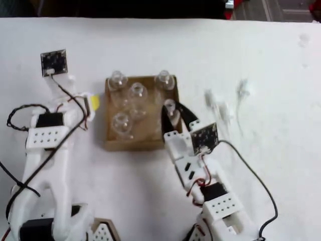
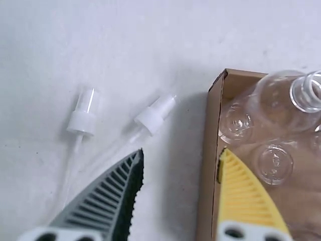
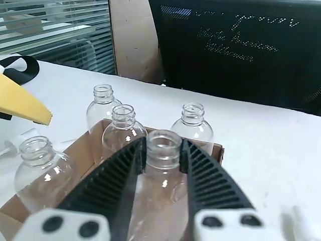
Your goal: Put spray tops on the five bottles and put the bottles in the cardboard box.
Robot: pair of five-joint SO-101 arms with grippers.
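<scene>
We pinch the neck of a capless bottle (image 3: 161,190) in our right gripper (image 3: 162,149), inside the cardboard box (image 2: 213,130), likely to steady it, while our left gripper (image 2: 181,151) hangs wide open and empty near two spray tops (image 2: 155,114).

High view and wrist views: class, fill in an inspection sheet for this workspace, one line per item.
Surface: white table.
Job's things: cardboard box holds five bottles, none capped; two spray tops lie on the table outside its wall.
Clutter: blurred pale bits beside the box, possibly more tops.
Grippers: left gripper open, jaws straddling the box wall; right gripper shut on the held bottle at its neck.
Cables: black cables trail from both arms.
Surroundings: window blinds, dark panel.
</scene>
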